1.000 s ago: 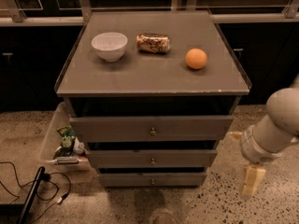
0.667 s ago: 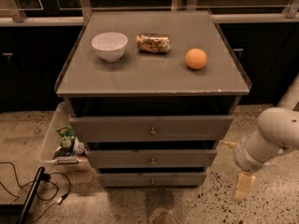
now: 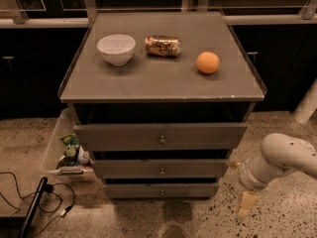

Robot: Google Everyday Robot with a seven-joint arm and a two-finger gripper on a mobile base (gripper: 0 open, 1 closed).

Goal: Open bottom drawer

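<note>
Three stacked drawers (image 3: 198, 168): bottom drawer (image 3: 131, 191) long axis left-right, knob (image 3: 162, 193) camera-ward; jaws low at its right, spread fully open.

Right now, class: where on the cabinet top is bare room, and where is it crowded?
Bare: the front strip of the cabinet top, before the bowl, can and orange. Crowded: that row behind. The gripper hangs low, right of the bottom drawer.

**Cabinet top (image 3: 163, 86) with three things on it**

The grey cabinet top is flat and carries three things in one row. The gripper (image 3: 246, 205) hangs low beside the cabinet, close above the speckled floor (image 3: 287, 219). From the gripper, the orange (image 3: 208, 62) is nearest, then the can (image 3: 162, 46) lying on its side, and the white bowl (image 3: 116, 48) is farthest.
</note>
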